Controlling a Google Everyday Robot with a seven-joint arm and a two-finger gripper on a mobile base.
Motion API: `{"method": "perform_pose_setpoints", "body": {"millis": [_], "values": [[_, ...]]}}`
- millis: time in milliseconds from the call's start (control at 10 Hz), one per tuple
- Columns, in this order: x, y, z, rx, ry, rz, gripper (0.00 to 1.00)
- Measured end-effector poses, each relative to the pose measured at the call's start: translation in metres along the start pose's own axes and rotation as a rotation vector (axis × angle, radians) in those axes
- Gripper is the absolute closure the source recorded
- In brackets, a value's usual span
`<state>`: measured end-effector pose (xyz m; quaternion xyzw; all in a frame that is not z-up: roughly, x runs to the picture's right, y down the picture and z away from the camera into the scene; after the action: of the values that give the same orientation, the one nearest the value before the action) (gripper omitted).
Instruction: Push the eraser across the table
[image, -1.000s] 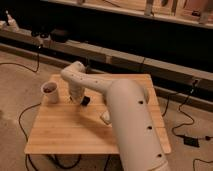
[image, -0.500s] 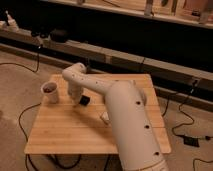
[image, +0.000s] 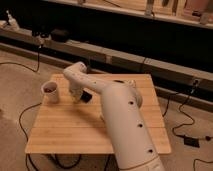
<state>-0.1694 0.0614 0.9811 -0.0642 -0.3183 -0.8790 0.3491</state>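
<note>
The gripper has shifted a little sideways and lower over the last second; the white arm (image: 117, 107) reaches from the near right toward the far left of the table (image: 65, 130), and the gripper (image: 77, 97) hangs low over the wood at its far-left part; whether its fingers are spread or closed I cannot tell. Just right of the gripper lies the eraser (image: 86, 96), a small black block flat on the tabletop, seemingly touching it; the white cup (image: 50, 91) with dark contents stands upright to the left, near the table's left edge, apart from both.
</note>
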Motion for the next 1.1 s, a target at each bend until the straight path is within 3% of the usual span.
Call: {"method": "perform_pose_setpoints", "body": {"millis": [300,600,800,1100], "values": [[-0.003,0.032,-0.040,-0.072,-0.013,0.005,1.00],[-0.016,0.050,-0.040,-0.108,-0.038,0.014,1.00],[-0.019,0.054,-0.034,-0.108,-0.037,0.021,1.00],[-0.013,0.029,-0.035,-0.053,-0.019,0.018,1.00]]}}
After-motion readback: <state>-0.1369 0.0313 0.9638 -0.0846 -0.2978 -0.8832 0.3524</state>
